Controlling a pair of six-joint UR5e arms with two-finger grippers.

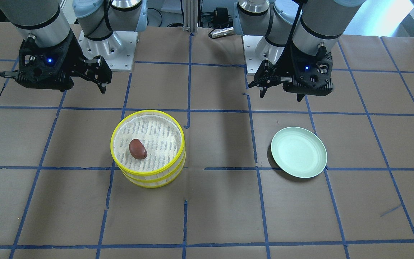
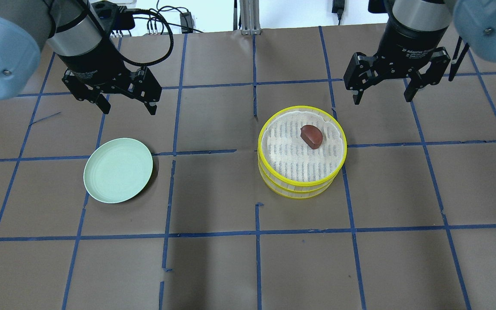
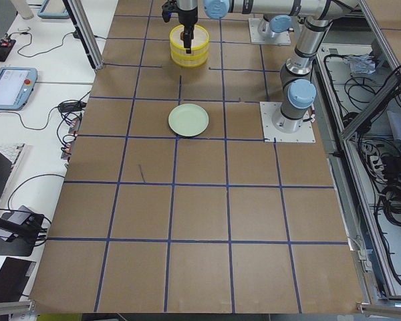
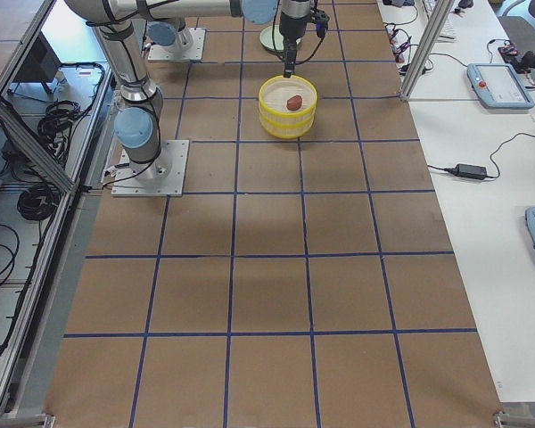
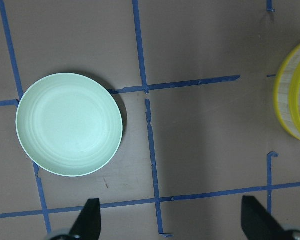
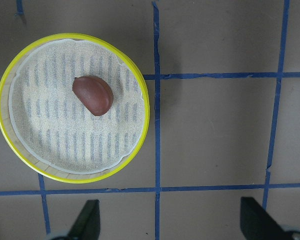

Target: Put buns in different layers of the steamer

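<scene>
The steamer [image 2: 291, 162] is two yellow-rimmed trays stacked one on the other, right of the table's middle. It also shows in the front view [image 1: 161, 141] and the right wrist view [image 6: 55, 137]. The reddish-brown bun [image 2: 311, 136] lies on the top tray's white mesh, also seen in the front view [image 1: 137, 149] and the right wrist view [image 6: 93, 94]. The white bun is not visible in any view. My right gripper [image 2: 382, 100] hangs open and empty above the table, behind and right of the steamer. My left gripper [image 2: 129, 110] hangs open and empty behind the plate.
An empty pale green plate [image 2: 118, 170] lies on the left half of the table, also in the left wrist view [image 5: 69, 124]. The steamer's edge [image 5: 290, 95] shows at that view's right. Blue tape lines grid the brown tabletop.
</scene>
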